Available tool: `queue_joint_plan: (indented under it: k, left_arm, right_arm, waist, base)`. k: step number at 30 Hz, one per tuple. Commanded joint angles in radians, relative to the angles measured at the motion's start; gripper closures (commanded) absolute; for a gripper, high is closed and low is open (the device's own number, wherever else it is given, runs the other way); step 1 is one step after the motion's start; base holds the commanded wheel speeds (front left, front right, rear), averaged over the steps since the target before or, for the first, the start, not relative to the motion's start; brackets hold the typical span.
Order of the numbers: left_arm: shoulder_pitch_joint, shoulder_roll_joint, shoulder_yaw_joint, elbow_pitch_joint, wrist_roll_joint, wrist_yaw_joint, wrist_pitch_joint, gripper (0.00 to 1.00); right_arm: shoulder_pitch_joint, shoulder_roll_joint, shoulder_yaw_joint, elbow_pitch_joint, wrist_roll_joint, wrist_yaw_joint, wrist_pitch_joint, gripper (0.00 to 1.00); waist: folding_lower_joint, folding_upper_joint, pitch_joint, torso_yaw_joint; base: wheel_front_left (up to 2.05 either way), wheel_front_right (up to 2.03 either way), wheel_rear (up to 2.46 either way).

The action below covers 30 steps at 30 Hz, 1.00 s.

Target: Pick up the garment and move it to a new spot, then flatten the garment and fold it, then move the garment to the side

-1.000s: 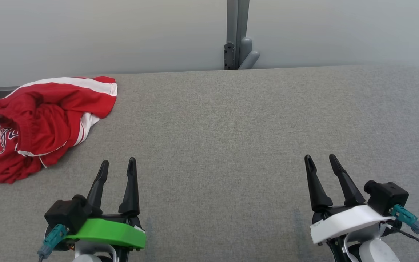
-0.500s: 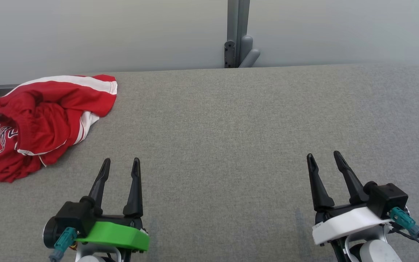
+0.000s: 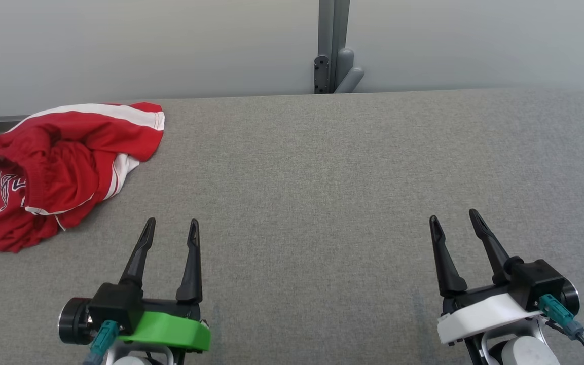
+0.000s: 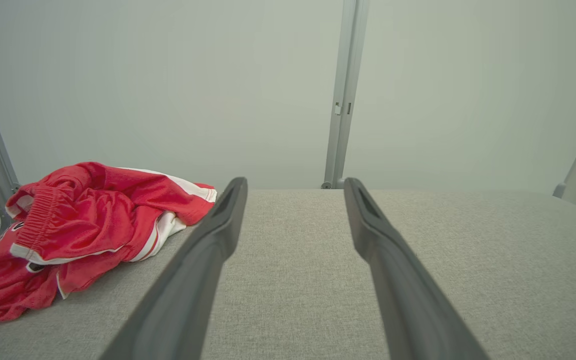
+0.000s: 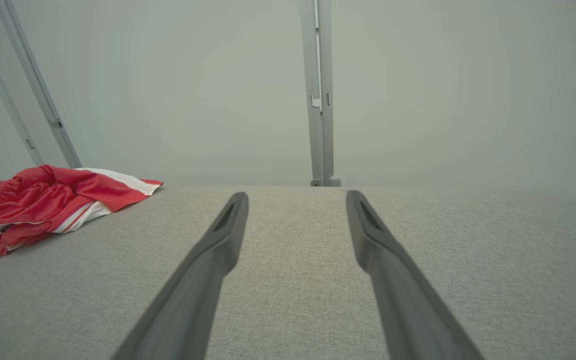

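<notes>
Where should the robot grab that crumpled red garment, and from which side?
Probably the raised bunch of folds at the middle of the garment, where the cloth stands up off the grey table and can be pinched. The open left end effector is nearest, so it could come down from above, approaching from the garment's near right side.
</notes>
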<state>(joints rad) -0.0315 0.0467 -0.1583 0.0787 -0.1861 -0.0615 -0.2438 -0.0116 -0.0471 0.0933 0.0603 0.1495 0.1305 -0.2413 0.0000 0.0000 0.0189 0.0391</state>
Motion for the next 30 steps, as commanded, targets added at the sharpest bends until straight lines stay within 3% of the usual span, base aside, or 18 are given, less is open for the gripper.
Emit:
queue_joint_plan:
  k: [1, 10, 24, 30]
  left_arm:
    - [0.007, 0.006, 0.0, -0.004, 0.024, 0.007, -0.008, 0.0]
    - [0.015, 0.006, -0.003, -0.006, 0.084, 0.006, -0.023, 0.0]
    - [0.009, 0.006, 0.005, 0.004, 0.063, 0.017, -0.022, 0.0]
    - [0.026, 0.006, 0.027, -0.005, 0.061, 0.036, -0.022, 0.0]
  right_arm:
    - [0.005, -0.005, 0.002, -0.008, -0.026, 0.0, -0.01, 0.0]
    - [0.013, -0.006, 0.012, -0.014, -0.084, 0.0, -0.026, 0.0]
    - [0.014, -0.005, 0.006, -0.008, -0.073, 0.0, -0.025, 0.0]
    - [0.022, -0.005, 0.022, -0.005, -0.075, 0.0, -0.025, 0.0]
  waist:
    - [0.0, 0.0, 0.001, 0.001]
    - [0.0, 0.0, 0.004, 0.008]
    - [0.0, 0.0, 0.004, 0.022]
    - [0.0, 0.0, 0.008, 0.065]
  base:
    - [0.0, 0.0, 0.0]
    - [0.0, 0.0, 0.0]
    - [0.0, 0.0, 0.0]
    - [0.0, 0.0, 0.0]
